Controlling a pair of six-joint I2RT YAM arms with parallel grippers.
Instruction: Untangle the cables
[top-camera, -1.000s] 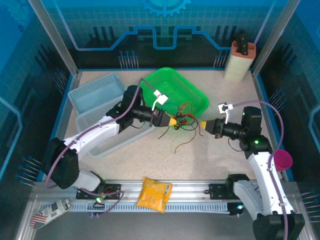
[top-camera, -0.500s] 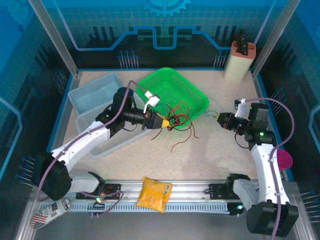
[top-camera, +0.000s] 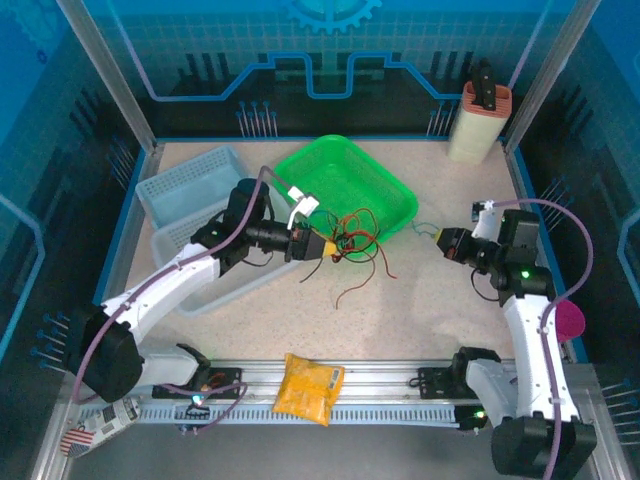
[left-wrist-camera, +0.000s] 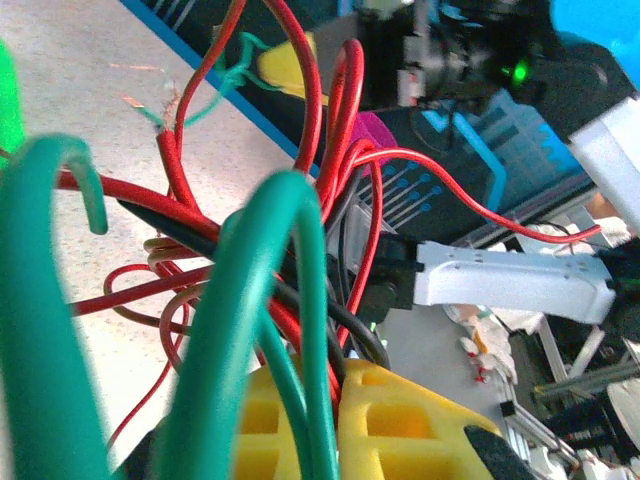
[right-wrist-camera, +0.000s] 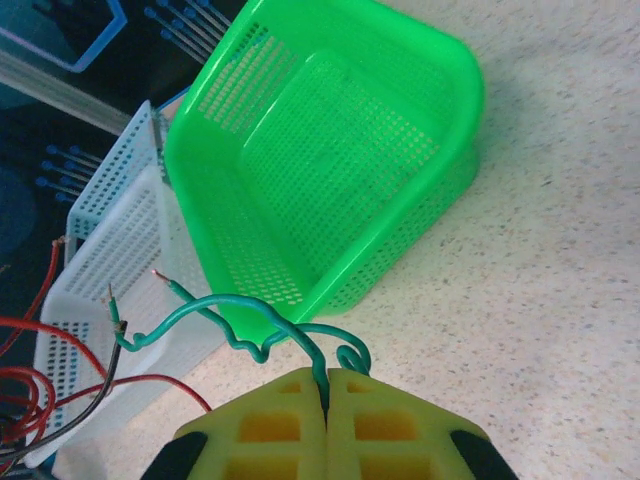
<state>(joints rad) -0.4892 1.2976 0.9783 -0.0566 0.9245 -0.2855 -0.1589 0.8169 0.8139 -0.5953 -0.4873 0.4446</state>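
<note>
Pinching one thin dark-green wire between its pressed-together yellow fingers, the right gripper holds it with the strand kinking away leftward (its bare tip seems free). Further left, well apart, the left gripper clamps the knot of red, black and brown wires beside the green mesh basket; any separating pull, I judge, runs along that left-right line

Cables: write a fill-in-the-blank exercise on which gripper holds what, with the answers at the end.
1. The left gripper is shut on a tangled bundle, while the right gripper pinches just ____ cable.
2. That lone cable is coloured ____.
3. The fingertips of both grippers are ____.
Missing words: one; green; yellow.
</note>
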